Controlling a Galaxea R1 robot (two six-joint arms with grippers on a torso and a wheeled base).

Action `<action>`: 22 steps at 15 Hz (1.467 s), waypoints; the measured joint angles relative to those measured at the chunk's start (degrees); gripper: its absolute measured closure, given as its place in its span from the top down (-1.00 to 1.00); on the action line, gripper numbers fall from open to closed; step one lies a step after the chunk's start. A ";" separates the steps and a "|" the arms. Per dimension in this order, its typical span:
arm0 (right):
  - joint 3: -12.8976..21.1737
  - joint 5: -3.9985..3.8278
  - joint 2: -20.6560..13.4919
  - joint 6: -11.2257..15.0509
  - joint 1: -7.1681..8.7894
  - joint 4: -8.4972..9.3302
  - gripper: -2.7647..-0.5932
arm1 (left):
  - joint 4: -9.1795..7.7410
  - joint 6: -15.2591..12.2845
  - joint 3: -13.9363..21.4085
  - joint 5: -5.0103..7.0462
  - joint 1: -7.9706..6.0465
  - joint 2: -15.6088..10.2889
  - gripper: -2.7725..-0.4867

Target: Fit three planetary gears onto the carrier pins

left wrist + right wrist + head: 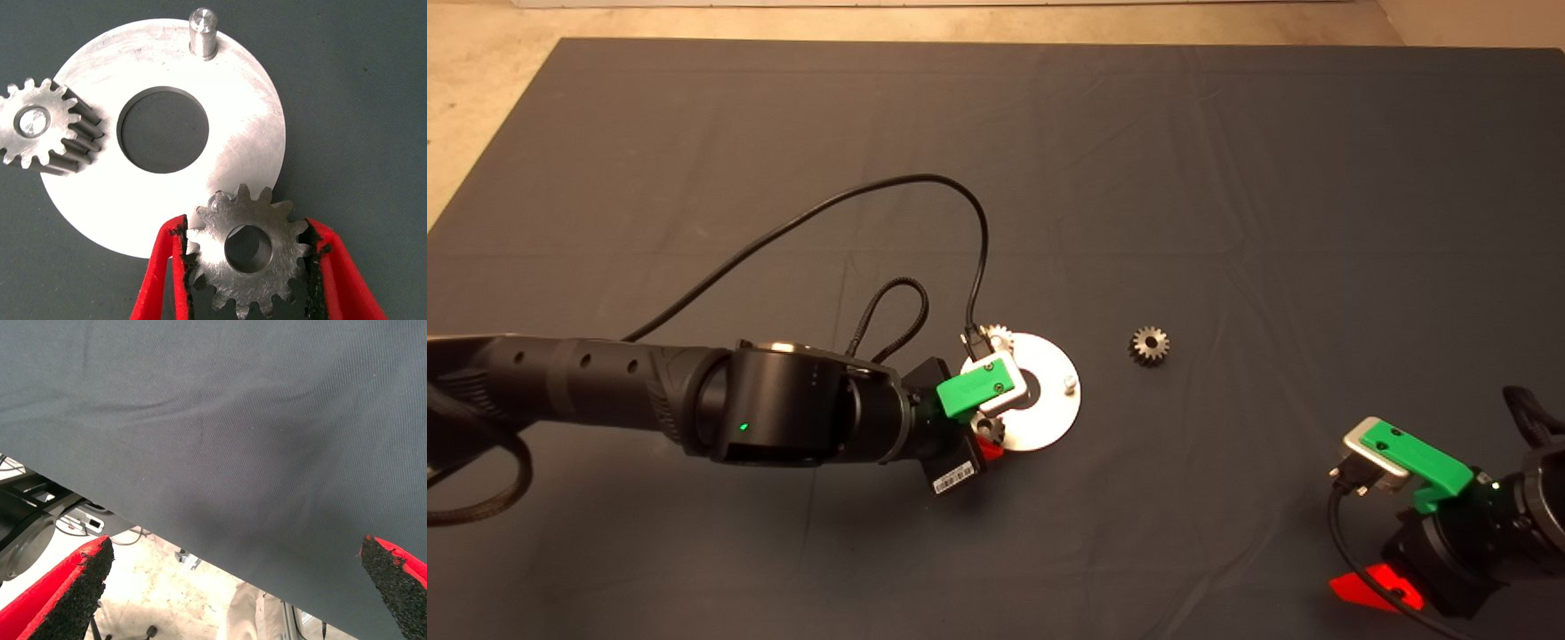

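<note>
The round silver plate (1049, 418) lies mid-mat, with a central hole. In the left wrist view, one planetary gear (37, 127) sits on a carrier pin at the plate's (233, 113) rim, and another pin (202, 32) stands bare. My left gripper (247, 230) is shut on a second gear (250, 263), held flat over the plate's edge; pale metal shows through its hole. In the head view this gripper (989, 434) is at the plate's near-left rim. A third gear (1150, 345) lies loose on the mat to the right of the plate. My right gripper (1374, 588) waits open at the lower right.
A black cable (889, 191) loops over the mat behind the left arm. The right wrist view shows the mat's edge (200, 547) and the floor beyond it, with the right gripper (237, 553) holding nothing.
</note>
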 joint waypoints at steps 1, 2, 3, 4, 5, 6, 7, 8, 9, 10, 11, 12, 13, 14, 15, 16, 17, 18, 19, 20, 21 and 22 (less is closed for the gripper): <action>0.00 0.11 0.02 -0.02 0.02 0.00 0.99 | 0.02 0.02 -0.65 -0.13 -0.02 0.58 -0.83; 0.00 0.11 0.02 -0.03 0.02 0.00 0.99 | 0.09 0.02 -1.11 -0.56 -0.02 0.95 -0.84; 0.00 0.06 -0.01 -0.13 0.02 0.00 0.99 | 0.09 0.02 -1.23 -0.61 -0.05 1.13 -0.84; 0.00 0.06 -0.01 -0.37 0.00 0.00 0.99 | 0.08 0.02 -1.33 -0.66 -0.05 1.18 -0.84; 0.00 0.04 -0.01 -0.66 0.02 0.00 0.99 | 0.07 0.02 -1.63 -1.02 -0.05 1.32 -0.84; 0.00 0.11 -0.04 -0.67 0.02 0.00 0.99 | 0.09 0.02 -1.87 -1.30 -0.05 1.51 -0.84; 0.00 0.15 -0.11 -0.67 0.02 0.00 0.99 | 0.09 0.02 -1.96 -1.57 -0.05 1.48 -0.84; 0.00 0.15 -0.34 -0.69 0.02 0.00 0.99 | 0.09 0.02 -1.96 -1.57 -0.05 1.48 -0.84; 0.00 0.14 -0.70 -0.72 0.01 0.00 0.99 | 0.18 0.02 -1.96 -1.55 -0.02 1.48 -0.84; 0.00 0.02 -0.83 -0.78 0.02 0.00 0.99 | 0.33 0.02 -1.97 -1.55 -0.02 1.48 -0.84; 0.00 0.06 -0.80 -0.88 0.00 0.00 0.99 | 0.49 0.02 -1.97 -1.55 -0.02 1.49 -0.84; 0.00 0.04 -0.83 -1.22 0.00 0.00 0.99 | 1.01 0.02 -2.05 -1.50 0.00 1.48 -0.84; 0.00 0.09 -0.92 -1.33 0.02 0.00 0.99 | 1.62 0.02 -2.18 -1.41 0.00 1.46 -0.84; 0.00 0.15 -1.28 -1.38 0.02 0.00 0.99 | 1.84 0.02 -2.19 -1.46 0.01 1.40 -0.84; 0.00 0.12 -1.59 -1.52 0.02 0.00 0.99 | 2.15 0.02 -2.19 -1.50 0.15 1.32 -0.84; 0.00 0.06 -1.63 -1.52 0.02 0.00 0.99 | 2.41 0.02 -2.19 -1.49 0.15 1.30 -0.84; 0.00 0.07 -1.63 -1.55 0.01 0.01 0.99 | 2.50 0.02 -2.18 -1.49 0.15 1.30 -0.84; 0.00 0.06 -1.61 -1.55 0.02 0.00 0.99 | 2.51 0.00 -2.18 -1.50 0.17 1.32 -0.84; 0.00 0.07 -1.63 -1.57 0.02 0.00 0.99 | 2.51 0.00 -2.18 -1.50 0.17 1.32 -0.84; 0.00 0.09 -1.63 -1.57 0.02 0.00 0.99 | 2.51 0.00 -2.18 -1.50 0.17 1.32 -0.84; 0.00 0.09 -1.63 -1.57 0.02 0.00 0.99 | 2.51 0.00 -2.18 -1.49 0.17 1.32 -0.84; 0.00 0.09 -1.63 -1.60 0.02 0.00 0.99 | 2.51 -0.02 -2.13 -1.46 0.17 1.32 -0.84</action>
